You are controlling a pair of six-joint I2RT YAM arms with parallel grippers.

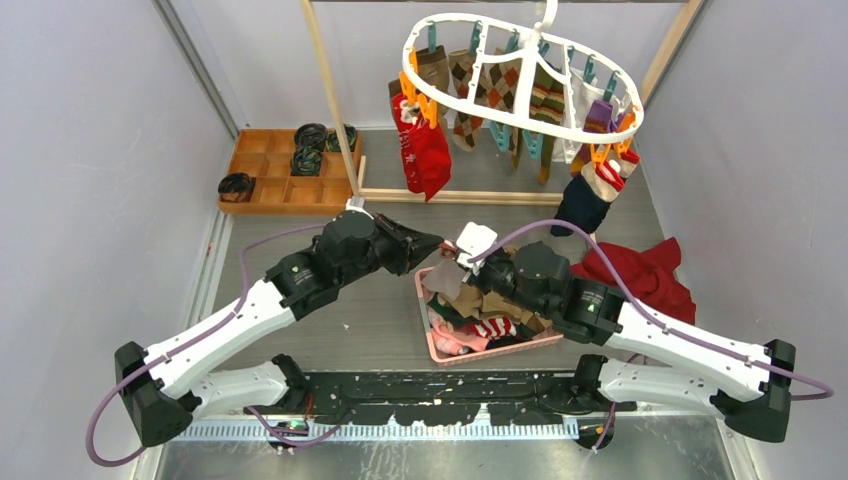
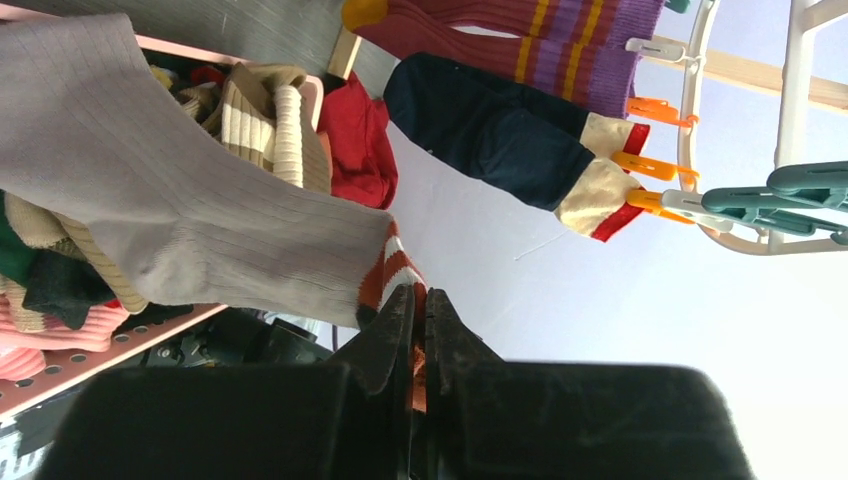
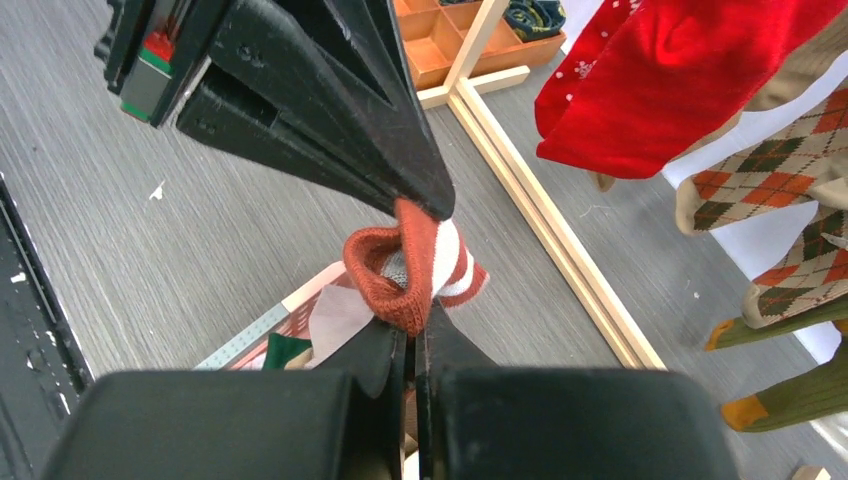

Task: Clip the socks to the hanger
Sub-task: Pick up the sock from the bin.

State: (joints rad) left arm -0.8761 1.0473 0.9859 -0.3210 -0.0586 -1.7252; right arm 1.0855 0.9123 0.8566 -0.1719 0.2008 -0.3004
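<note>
Both arms meet over the pink basket (image 1: 432, 345), nose to nose at mid-table. The left gripper (image 2: 420, 300) has its jaws pressed together on the orange-and-white striped cuff (image 3: 420, 265) of a grey sock (image 2: 150, 190), and the right gripper (image 3: 412, 335) is pinched tight on the same cuff from the other side. Two grips on one rim, the fingertips nearly touching. The grey sock's ribbed body trails from the cuff back toward the basket, above the heap of other socks there. From overhead the two tips crowd each other, so where the sock's toe end lies is hard to say. Up at the back, the hanger (image 1: 498, 112) hangs above the table with a row of socks already pegged. Red, argyle and striped ones are among them, and a navy sock (image 2: 490, 140) with a cream cuff is held by an orange peg (image 2: 645, 160) on the right rim. A red cloth (image 1: 650, 275) lies crumpled just right of the basket, and a wooden tray (image 1: 262, 185) sits at far left.
</note>
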